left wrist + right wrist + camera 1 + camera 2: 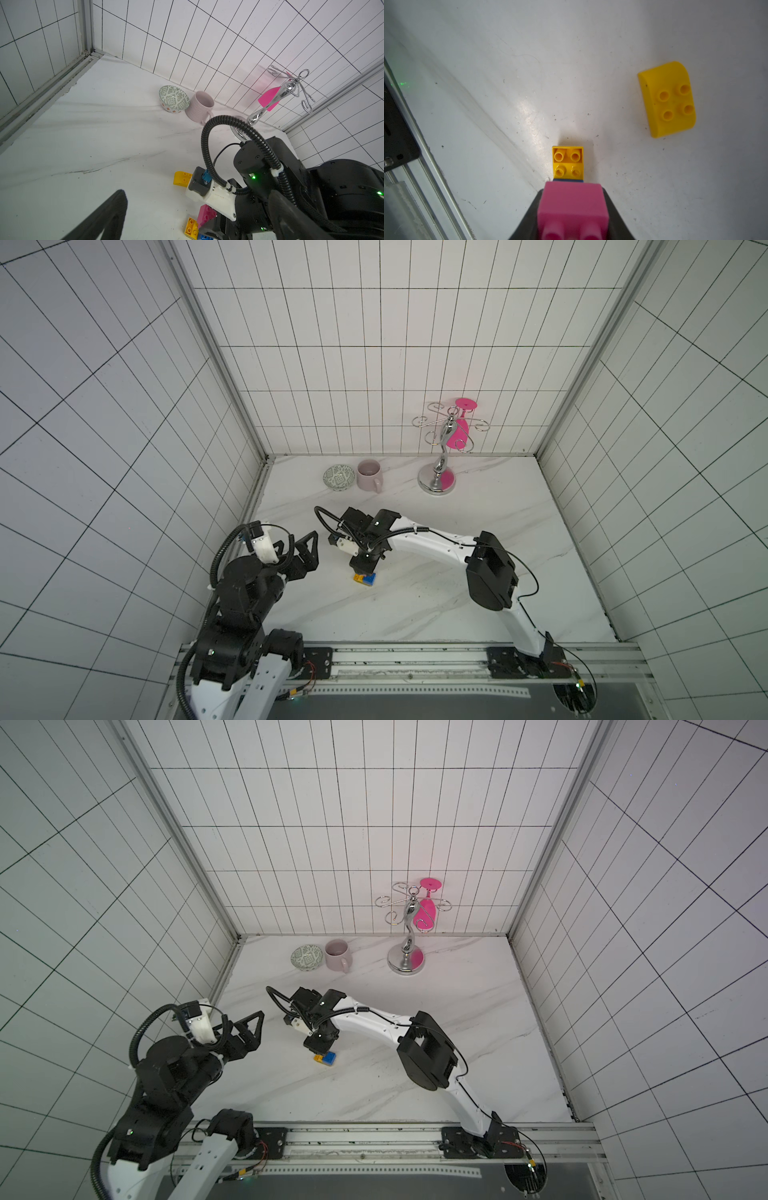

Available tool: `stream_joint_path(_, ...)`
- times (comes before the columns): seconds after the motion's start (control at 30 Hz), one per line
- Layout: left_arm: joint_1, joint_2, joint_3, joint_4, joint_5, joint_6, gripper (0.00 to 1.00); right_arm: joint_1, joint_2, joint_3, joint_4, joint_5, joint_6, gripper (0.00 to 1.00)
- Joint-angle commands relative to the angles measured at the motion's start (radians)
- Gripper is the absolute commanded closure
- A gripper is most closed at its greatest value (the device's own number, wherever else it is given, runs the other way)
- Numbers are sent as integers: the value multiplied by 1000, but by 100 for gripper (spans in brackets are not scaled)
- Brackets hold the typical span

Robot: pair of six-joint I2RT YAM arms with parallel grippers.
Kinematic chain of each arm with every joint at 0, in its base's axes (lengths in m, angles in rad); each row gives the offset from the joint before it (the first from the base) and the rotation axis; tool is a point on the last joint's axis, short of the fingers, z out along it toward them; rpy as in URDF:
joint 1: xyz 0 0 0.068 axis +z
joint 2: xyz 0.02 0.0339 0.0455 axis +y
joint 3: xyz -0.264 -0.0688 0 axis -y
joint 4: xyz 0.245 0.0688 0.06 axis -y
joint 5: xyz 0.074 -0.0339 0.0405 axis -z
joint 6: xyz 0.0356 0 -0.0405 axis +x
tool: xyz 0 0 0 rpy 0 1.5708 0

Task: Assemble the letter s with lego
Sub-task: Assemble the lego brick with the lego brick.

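White tiled walls (374,364) with dark grout enclose three sides. White marble-veined tabletop (457,605). Aluminium rail (415,657) along near edge. Lighting even, diffuse; faint glare on tabletop.

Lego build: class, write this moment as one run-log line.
right end effector: shut on pink brick | left end effector: open, empty | rounded yellow brick: apart from stack

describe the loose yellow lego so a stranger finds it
On the marble table, find the right claw gripping a pink brick. The rounded yellow brick lies alone nearby: curved edge, four studs, unattached, unlike the square yellow brick on the blue brick.
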Motion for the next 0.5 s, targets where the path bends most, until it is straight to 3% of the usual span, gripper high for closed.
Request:
stream_joint_path(0.0, 1, -11, -10, -6, -21, 19, 2, 13, 15, 37, -50, 0, -44, 66)
stream_joint_path(0.47, 2, -13, -16, 1, -11, 23, 2, 22, 13, 0, -43, -11, -45, 67)
